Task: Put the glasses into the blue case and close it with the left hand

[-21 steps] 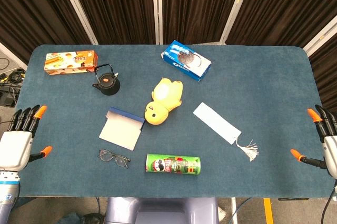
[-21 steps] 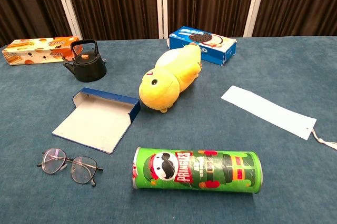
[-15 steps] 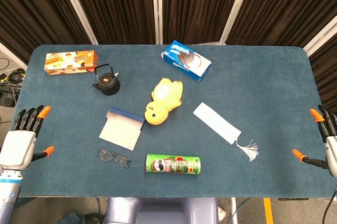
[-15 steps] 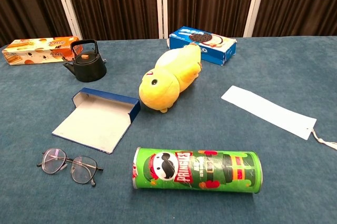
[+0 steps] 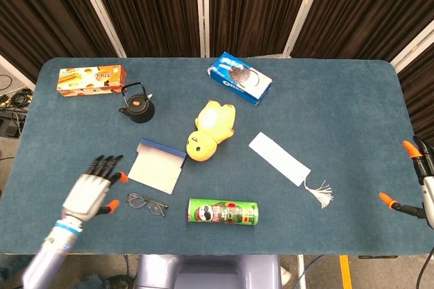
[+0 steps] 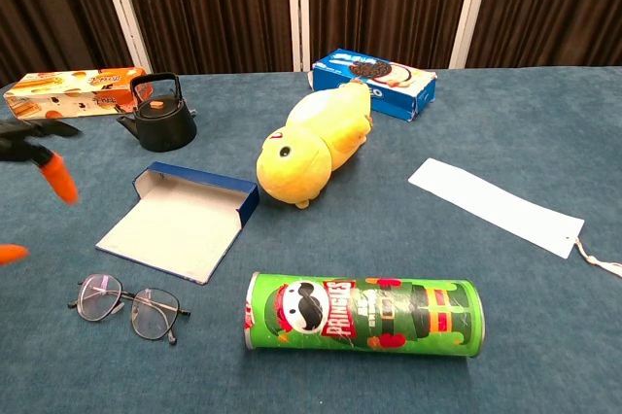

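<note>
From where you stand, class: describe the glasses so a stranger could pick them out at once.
Start at the green crisp tube lying on its side at the table's near edge. Just left of it, in front of the open blue case, lie the glasses: the only thin wire frame with clear round lenses.

Left hand (image 5: 88,193) shows a pale grey, boxy palm, dark fingers (image 5: 102,163) capped in bright orange, and a thin blue band at the wrist above a light grey forearm. Right hand (image 5: 419,187) at the frame edge looks the same: grey body, orange tips; black cabling beside it, probably, though it is cropped.
</note>
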